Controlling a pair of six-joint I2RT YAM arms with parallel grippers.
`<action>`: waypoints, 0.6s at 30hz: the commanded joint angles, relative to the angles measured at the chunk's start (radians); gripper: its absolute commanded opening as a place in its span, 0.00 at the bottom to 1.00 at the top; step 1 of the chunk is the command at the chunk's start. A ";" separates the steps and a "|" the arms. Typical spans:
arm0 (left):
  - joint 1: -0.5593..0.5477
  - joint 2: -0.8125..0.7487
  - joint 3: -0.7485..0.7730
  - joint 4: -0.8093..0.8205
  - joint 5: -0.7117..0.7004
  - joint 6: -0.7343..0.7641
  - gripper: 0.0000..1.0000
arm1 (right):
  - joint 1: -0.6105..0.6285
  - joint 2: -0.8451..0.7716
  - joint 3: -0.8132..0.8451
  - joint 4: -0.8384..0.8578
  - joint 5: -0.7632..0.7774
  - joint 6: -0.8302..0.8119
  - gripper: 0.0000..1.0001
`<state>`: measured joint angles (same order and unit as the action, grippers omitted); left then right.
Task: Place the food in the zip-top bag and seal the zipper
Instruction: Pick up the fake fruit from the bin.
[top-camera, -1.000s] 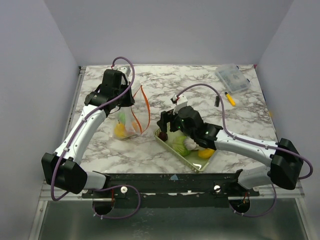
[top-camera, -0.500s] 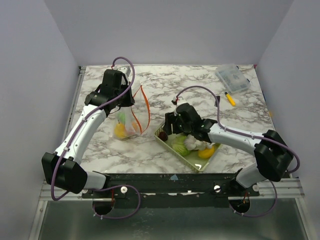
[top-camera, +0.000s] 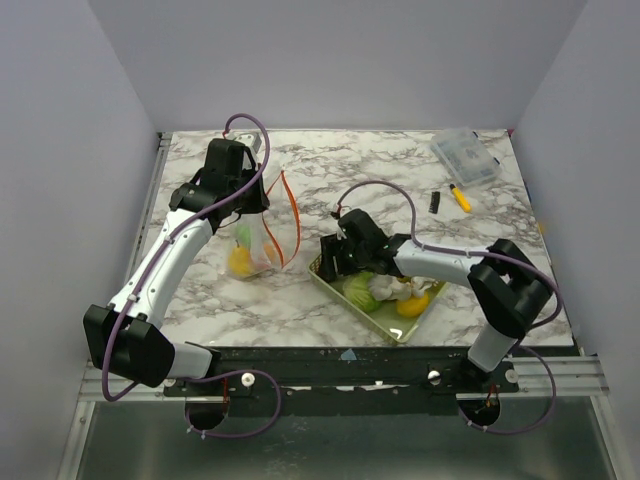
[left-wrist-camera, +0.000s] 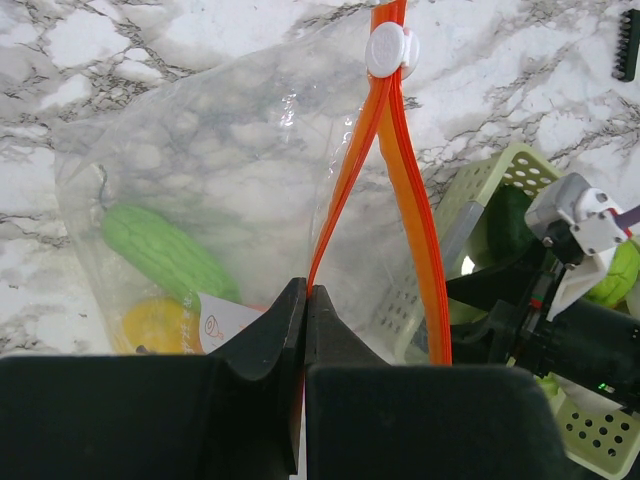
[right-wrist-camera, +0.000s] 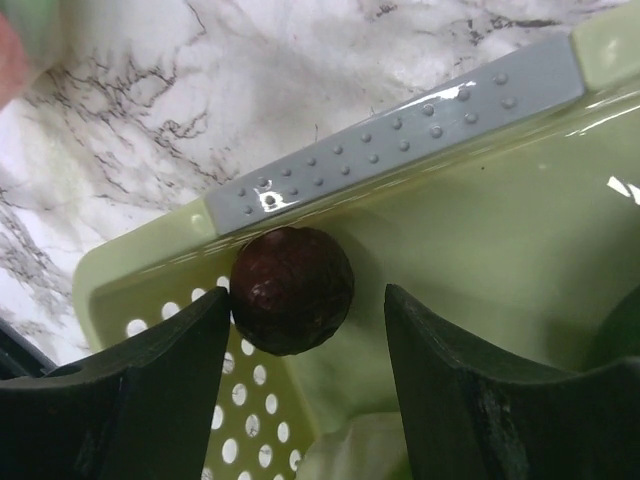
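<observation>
My left gripper (top-camera: 246, 205) is shut on the orange-red zipper strip (left-wrist-camera: 392, 190) and holds the clear zip-top bag (top-camera: 256, 245) up off the table with its mouth open. A green toy vegetable (left-wrist-camera: 165, 250) and a yellow one (left-wrist-camera: 160, 325) lie inside the bag. My right gripper (top-camera: 333, 262) is open and lowered into the near-left corner of the pale green basket (top-camera: 385, 320). A dark purple round fruit (right-wrist-camera: 291, 289) sits between its fingers, touching the left one. Pale green, white and yellow food (top-camera: 385, 291) lies in the basket.
A rigid clear lidded box (top-camera: 466, 157) stands at the back right. A yellow marker pen (top-camera: 460, 197) and a small black part (top-camera: 436, 202) lie near it. The white zipper slider (left-wrist-camera: 390, 50) sits at the far end of the strip.
My right gripper has moved down into the basket's corner, around the dark purple fruit. The left arm and bag have not moved.
</observation>
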<state>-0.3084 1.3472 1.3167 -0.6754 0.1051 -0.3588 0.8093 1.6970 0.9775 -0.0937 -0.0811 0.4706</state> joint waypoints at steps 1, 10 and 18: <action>0.006 0.003 0.007 0.012 -0.015 0.012 0.00 | -0.008 0.061 0.037 -0.011 -0.037 0.005 0.65; 0.006 0.005 0.007 0.011 -0.016 0.012 0.00 | -0.009 0.039 0.041 -0.012 -0.007 0.000 0.52; 0.006 0.003 0.008 0.012 -0.013 0.012 0.00 | -0.009 -0.073 0.020 -0.056 0.056 -0.015 0.35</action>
<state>-0.3084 1.3476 1.3167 -0.6750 0.1051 -0.3588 0.8032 1.6966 1.0050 -0.1173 -0.0753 0.4698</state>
